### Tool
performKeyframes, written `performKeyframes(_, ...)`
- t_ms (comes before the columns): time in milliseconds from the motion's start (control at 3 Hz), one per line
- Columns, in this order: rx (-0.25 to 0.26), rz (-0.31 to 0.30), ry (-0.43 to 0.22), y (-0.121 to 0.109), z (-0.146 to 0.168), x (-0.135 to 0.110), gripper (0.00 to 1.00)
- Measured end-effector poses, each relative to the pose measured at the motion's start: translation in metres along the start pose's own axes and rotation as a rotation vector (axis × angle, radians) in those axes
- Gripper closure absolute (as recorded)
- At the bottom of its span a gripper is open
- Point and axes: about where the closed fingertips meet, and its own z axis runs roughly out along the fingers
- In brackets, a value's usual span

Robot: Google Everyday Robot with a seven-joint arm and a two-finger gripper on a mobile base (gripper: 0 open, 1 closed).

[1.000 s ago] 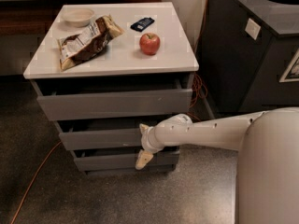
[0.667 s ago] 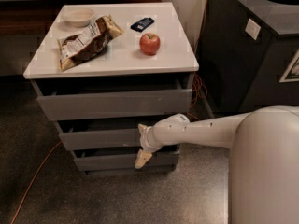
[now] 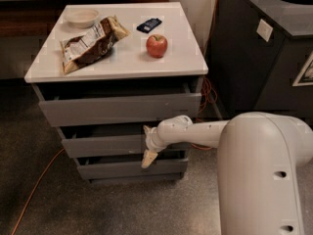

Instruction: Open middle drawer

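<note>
Middle drawer (image 3: pixel 100 146) (grey) lies just behind the end effector (image 3: pixel 148 145).

Smooth white rounded arm (image 3: pixel 205 133), small dark holes (image 3: pixel 279 174), white-and-tan pincer (image 3: pixel 147 145) at the middle drawer (image 3: pixel 102 146) front

Pincer has no hold on middle drawer (image 3: pixel 100 146)

We note tool (image 3: pixel 147 146) at right part of middle drawer (image 3: pixel 98 146) front, in front of and below jutting top drawer (image 3: pixel 117 109). Our arm (image 3: pixel 195 132) bars right approach. Dark bin (image 3: pixel 254 67) right of cabinet, narrow gap between. Floor (image 3: pixel 98 204) near and left open; orange cable (image 3: pixel 34 190) trails far left.
</note>
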Motion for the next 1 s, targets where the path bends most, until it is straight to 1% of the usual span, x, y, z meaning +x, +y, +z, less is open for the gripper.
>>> performKeyframes(333,0.010,-0.013,0.011,-0.022,0.023,0.007,0.02)
performKeyframes(667,0.013,-0.012,0.023,-0.032,0.037,0.012,0.03)
performKeyframes(1000,0.007,-0.010,0.039,-0.036,0.046,0.015,0.21)
